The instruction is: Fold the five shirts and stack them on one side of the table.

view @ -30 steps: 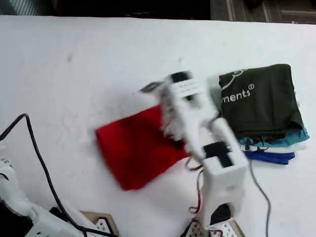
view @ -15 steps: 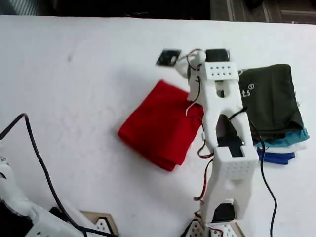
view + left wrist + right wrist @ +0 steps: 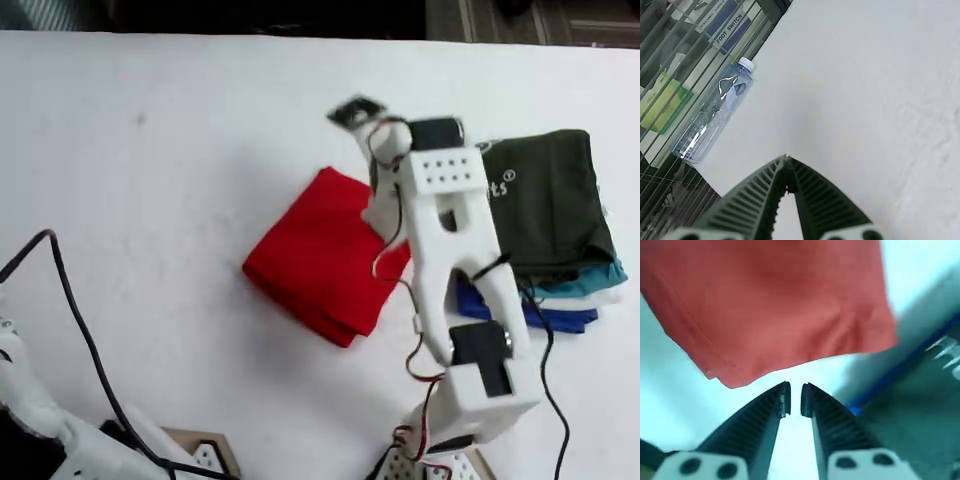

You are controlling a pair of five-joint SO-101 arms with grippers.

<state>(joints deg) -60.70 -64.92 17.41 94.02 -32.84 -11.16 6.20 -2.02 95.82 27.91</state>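
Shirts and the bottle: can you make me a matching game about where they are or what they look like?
Things:
1. red shirt
2. dark green shirt
3. blue shirt
4. bottle

Descriptions:
A. at the bottom of the stack
B. clear, with a white cap
C. folded, lying by itself beside the stack
D. on top of the stack

Pairs: 1-C, 2-D, 3-A, 4-B

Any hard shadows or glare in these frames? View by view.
High view: even light on the table, no hard shadows. Left wrist view: glints on the bottle, table dimmer near it. Right wrist view: soft grey shadow on the table between red shirt and stack.
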